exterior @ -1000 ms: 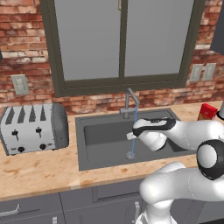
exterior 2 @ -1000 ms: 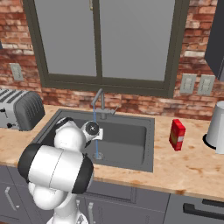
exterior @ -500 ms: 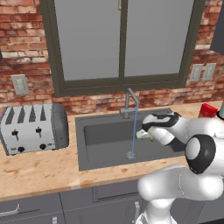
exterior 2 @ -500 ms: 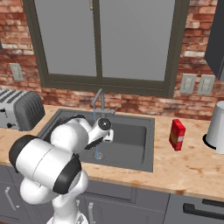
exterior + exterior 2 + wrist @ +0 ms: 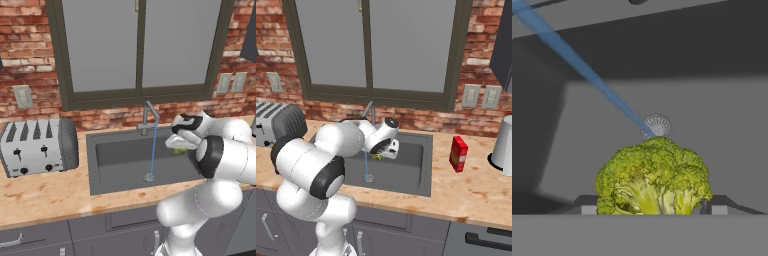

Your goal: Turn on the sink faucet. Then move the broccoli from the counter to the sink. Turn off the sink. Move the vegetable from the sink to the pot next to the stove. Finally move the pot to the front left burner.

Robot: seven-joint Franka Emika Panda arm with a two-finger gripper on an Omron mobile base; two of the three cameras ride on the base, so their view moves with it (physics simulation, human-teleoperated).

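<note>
Counter (image 5: 45, 192) and its load

A toaster (image 5: 37, 146) stood left of the set-in sink (image 5: 105, 182); a red box (image 5: 458, 153) and white container (image 5: 503, 145) (partly cropped) stood right.

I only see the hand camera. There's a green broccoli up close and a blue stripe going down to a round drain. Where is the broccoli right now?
Observer: The gripper holds the green broccoli floret in the air over the dark grey rectangular sink, to the right of the drain.
Operator: What's the blue stripe?
Observer: It's water running from the slim grey metal faucet at the back of the sink.
Operator: What else is near the sink?
Observer: A silver toaster stands on the tan wood-grain counter to the left of the sink. A small red box stands to its right.
</note>
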